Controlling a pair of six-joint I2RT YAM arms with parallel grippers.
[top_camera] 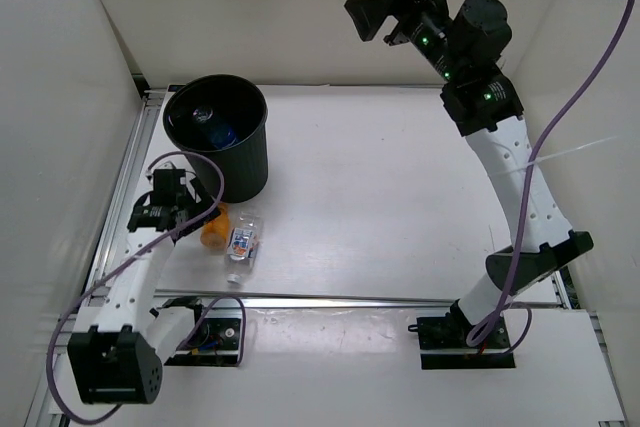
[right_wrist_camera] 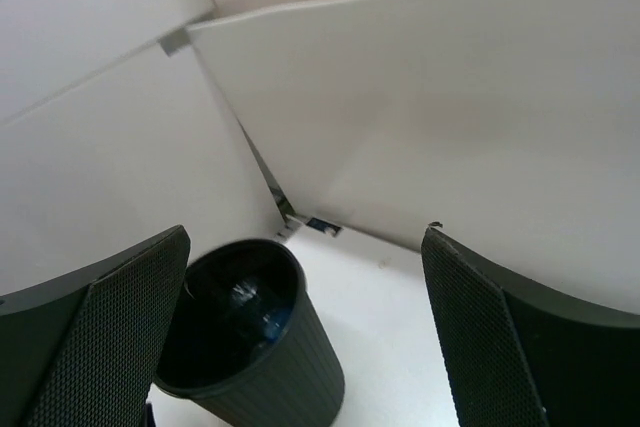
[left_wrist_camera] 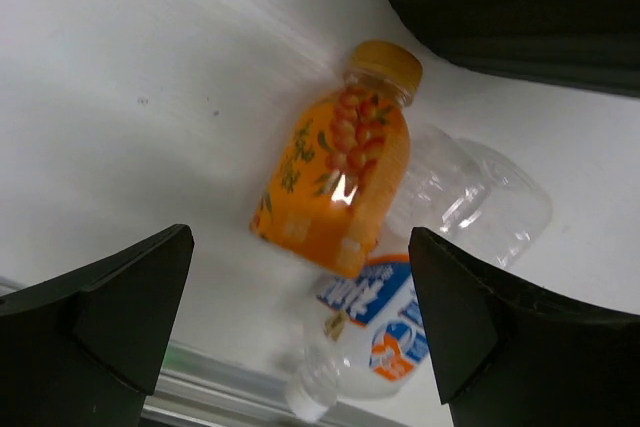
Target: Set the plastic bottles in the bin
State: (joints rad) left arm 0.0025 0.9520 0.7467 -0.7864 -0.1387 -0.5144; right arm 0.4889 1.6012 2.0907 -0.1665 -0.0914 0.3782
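plain white walls [top_camera: 250, 7] enclose a white table [top_camera: 380, 197] edged with metal rails [top_camera: 380, 300].

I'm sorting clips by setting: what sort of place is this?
Probably a lab robot cell: plain white walls box in a white table, and robot arms are bolted at its near edge.

bright even light, soft shadows, blurred close-ups

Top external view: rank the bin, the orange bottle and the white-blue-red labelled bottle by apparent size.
1. bin, by far the largest.
2-3. white-blue-red labelled bottle and orange bottle: they look alike, and the orange one is partly covered, so no ranking.
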